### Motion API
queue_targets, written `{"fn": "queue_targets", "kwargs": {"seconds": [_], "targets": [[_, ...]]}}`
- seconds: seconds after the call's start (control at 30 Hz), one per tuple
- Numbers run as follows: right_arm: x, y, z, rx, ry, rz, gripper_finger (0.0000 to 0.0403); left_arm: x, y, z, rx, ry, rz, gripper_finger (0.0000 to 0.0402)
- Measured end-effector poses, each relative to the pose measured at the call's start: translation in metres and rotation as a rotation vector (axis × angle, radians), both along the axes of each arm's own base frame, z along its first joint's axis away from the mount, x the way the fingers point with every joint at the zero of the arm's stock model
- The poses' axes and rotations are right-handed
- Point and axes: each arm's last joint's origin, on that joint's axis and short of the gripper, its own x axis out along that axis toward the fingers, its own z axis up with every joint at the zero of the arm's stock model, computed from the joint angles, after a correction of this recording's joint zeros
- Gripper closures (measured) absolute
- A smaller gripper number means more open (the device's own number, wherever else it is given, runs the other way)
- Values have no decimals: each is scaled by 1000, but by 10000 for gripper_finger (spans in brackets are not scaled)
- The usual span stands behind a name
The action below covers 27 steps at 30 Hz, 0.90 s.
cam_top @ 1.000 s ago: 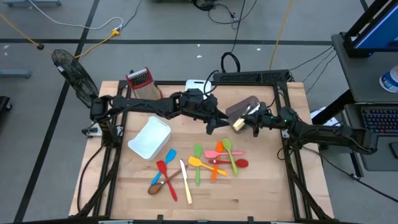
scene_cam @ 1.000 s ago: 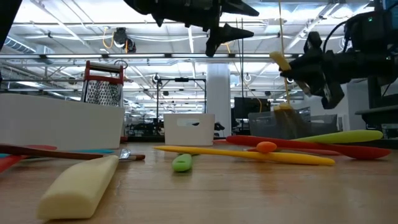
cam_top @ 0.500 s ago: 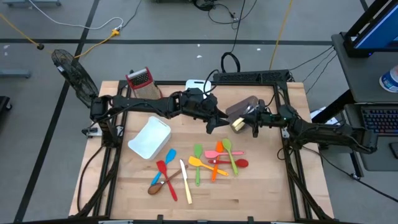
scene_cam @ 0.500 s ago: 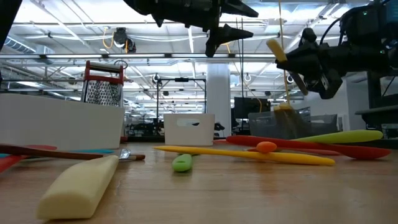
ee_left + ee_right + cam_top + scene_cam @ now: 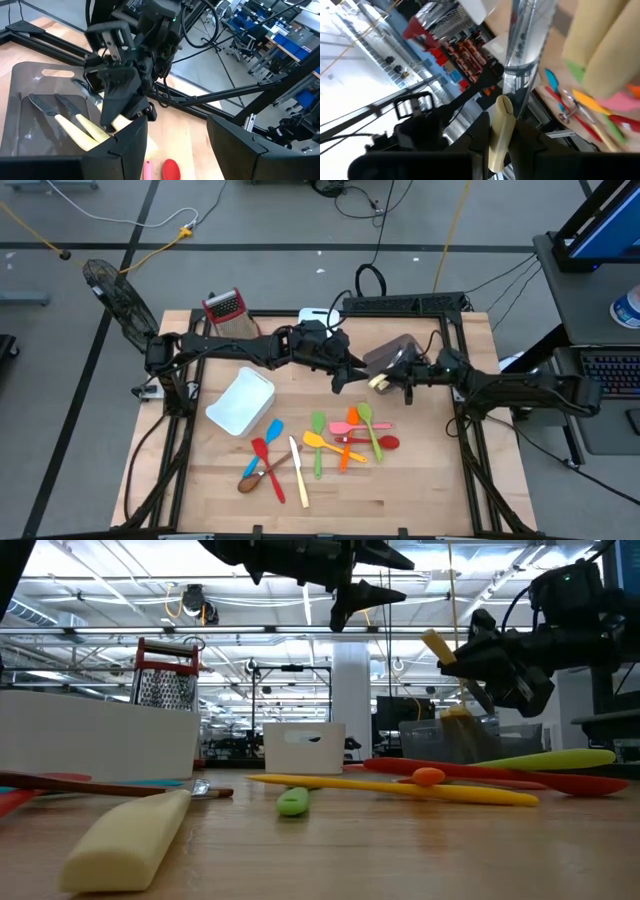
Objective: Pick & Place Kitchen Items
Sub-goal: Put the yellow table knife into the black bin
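Observation:
My right gripper (image 5: 393, 379) hovers at the near edge of the grey bin (image 5: 396, 348), shut on a cream-handled utensil (image 5: 379, 383). Two cream-handled knives (image 5: 75, 125) lie inside that bin. My left gripper (image 5: 345, 380) hangs open just left of it, above the table, with nothing between its fingers (image 5: 130, 145). Several coloured toy utensils (image 5: 345, 435) lie on the wood at the table's middle. More of them (image 5: 270, 462) lie nearer the front left, and a cream handle (image 5: 125, 840) lies close to the low camera. My right gripper pinches the utensil's cream handle (image 5: 496, 142) between its two fingers. It comes in about level from the table's right. The handle's rounded free end (image 5: 503, 103) sticks out past the fingertips. The utensil is lifted clear of the table and tilted (image 5: 437, 645).
A white bin (image 5: 241, 401) sits left of centre and a second white bin (image 5: 315, 317) at the far edge. A metal grater with a red handle (image 5: 226, 310) stands at the far left. Black frame rails (image 5: 470, 460) run along the table's sides.
My right gripper has edged toward the table's left, closer to my left gripper, and rolled at the wrist. The cream-handled utensil went with it, and its free end has swung to a new tilt. It stays clear of the table.

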Motion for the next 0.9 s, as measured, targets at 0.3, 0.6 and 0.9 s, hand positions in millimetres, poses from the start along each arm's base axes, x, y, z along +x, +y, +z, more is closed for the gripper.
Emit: {"fn": "queue_targets", "kwargs": {"seconds": [0.3,0.6,0.9], "targets": [[2,-12,-4,25,-11,-61,355,0,0,0,4,0,-2,192],[-1,-18,-7,18,3,-97,337,0,0,0,-1,0,-21,192],[-1,-19,-6,-11,-1,-81,297,0,0,0,-7,-2,-49,192]]}}
